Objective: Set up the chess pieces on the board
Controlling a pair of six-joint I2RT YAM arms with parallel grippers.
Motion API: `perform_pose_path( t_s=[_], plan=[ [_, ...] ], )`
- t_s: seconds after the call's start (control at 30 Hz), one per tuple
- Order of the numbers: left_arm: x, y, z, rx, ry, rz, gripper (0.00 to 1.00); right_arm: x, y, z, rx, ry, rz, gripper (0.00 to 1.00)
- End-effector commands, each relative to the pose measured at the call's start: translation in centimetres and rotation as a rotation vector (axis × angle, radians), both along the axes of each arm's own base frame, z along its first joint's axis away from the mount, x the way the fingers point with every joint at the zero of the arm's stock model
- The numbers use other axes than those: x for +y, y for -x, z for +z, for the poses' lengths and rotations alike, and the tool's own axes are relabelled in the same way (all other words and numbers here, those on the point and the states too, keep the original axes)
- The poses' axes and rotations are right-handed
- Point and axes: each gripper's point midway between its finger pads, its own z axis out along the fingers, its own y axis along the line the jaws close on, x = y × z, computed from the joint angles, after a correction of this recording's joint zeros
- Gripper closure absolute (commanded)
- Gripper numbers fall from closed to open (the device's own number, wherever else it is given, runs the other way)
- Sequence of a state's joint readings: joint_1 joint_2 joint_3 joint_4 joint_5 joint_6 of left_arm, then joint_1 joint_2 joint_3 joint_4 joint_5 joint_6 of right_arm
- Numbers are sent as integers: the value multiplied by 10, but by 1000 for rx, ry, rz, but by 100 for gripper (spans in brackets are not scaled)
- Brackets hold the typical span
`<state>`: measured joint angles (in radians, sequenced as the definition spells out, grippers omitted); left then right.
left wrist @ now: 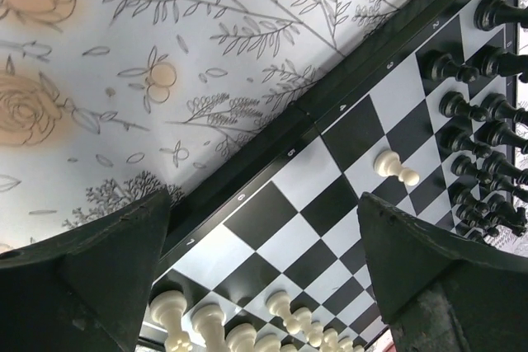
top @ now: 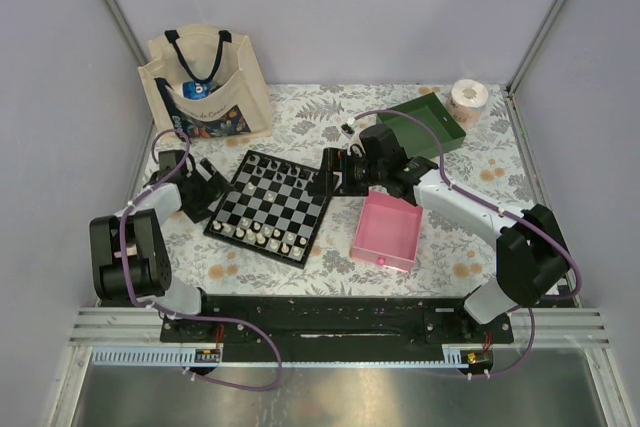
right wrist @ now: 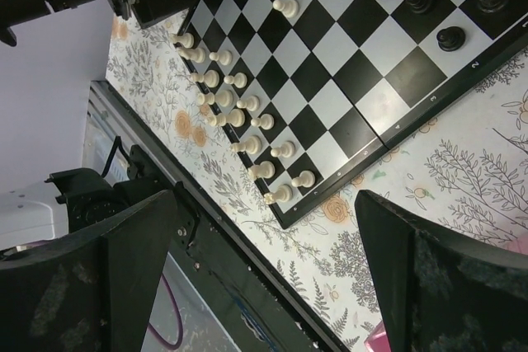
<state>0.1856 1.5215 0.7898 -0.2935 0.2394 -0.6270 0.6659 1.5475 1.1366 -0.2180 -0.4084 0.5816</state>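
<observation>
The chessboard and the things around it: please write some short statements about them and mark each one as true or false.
1. The white pieces stand along the near edge of the board. True.
2. The pink tray lies to the left of the board. False: it lies to the right of it.
3. One white pawn stands alone, out in front of its row. True.
4. The left gripper is shut on a black piece. False: it is open and holds nothing.
5. The cloth bag stands at the back right of the table. False: it stands at the back left.
</observation>
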Motion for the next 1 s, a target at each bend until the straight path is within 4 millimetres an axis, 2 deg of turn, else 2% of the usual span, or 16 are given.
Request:
perform_pose_path(
  t_s=[0.0, 0.07, 0.17, 0.3, 0.4, 0.5, 0.63, 0.8, 0.9, 0.97],
  plan=[
    [-6, 6, 10, -31, 38, 29, 1, -2, 3, 12, -33, -11, -1, 0],
    [-5, 7, 11, -37, 31, 37, 1, -1, 5, 7, -17, -10, -3, 0],
    [-16, 9, 12, -42, 37, 9, 1, 1, 8, -3, 20, -13, 8, 1],
    [-22, 12, 11, -39, 36, -11, 1, 1, 14, -30, 89, 20, 21, 0],
    [-29, 13, 12, -47, 36, -34, 1, -10, 15, -54, 108, 88, -1, 0],
    [-32, 17, 9, -37, 36, -45, 1, -32, 9, -70, 85, 211, -71, 1],
    [-35, 20, 13, -49, 42, -63, 1, -72, 5, -91, 72, 365, -156, 1],
    [-54, 28, 17, -58, 51, -122, 1, -113, -4, -89, 2, 459, -253, 0],
    [-67, 35, 12, -45, 65, -151, 1, -140, -11, -85, -8, 521, -314, 1],
    [-63, 37, 10, -36, 41, -136, 1, -150, -14, -82, -13, 528, -326, 1]
  ],
)
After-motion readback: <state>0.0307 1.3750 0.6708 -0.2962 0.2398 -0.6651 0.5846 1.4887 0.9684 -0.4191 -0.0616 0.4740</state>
